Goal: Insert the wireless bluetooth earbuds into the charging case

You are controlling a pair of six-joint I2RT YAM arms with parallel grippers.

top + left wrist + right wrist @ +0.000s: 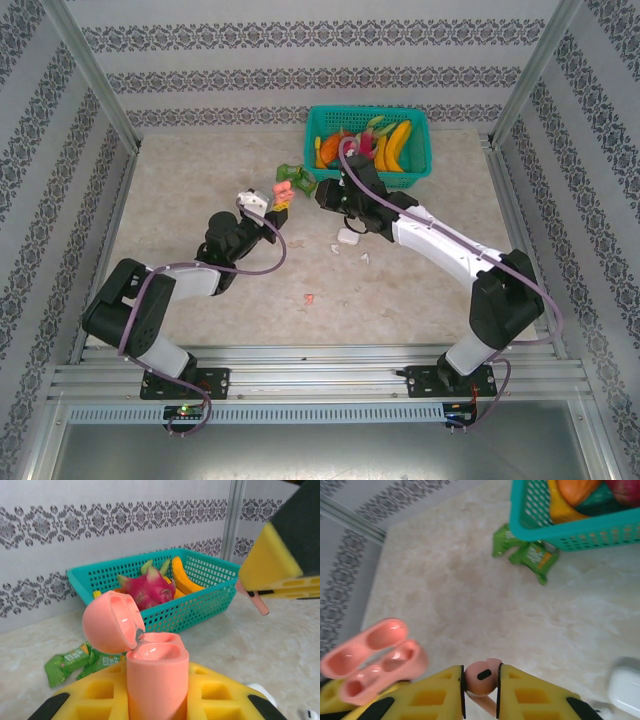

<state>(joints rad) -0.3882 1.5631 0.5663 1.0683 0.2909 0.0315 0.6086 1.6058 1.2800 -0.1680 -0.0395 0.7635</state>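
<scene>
Table: pale stone-patterned top, patterned walls on three sides.

Left arm: elbow folded back near its base, forearm reaching forward and inward toward mid-table. Left gripper: yellow fingers clamped on either side of the pink case, which is held upright above the table. The lid is swung open to the left and both wells are exposed.

Right arm: elbow raised at the right, white forearm stretching inward and forward, wrist just in front of the basket. Right gripper: fingers pinched on one pink earbud, stem pointing down. This bud sits near the open pink case but clear of it, not in a well.

Basket: teal, at the far centre-right, holding bananas and a dragon fruit.

Green packets: on the table just left of the basket.

White case: on the table below the right wrist.

Loose buds on the table: two white ones and near the white case; a second pink one nearer the arm bases, well apart from both cases.
</scene>
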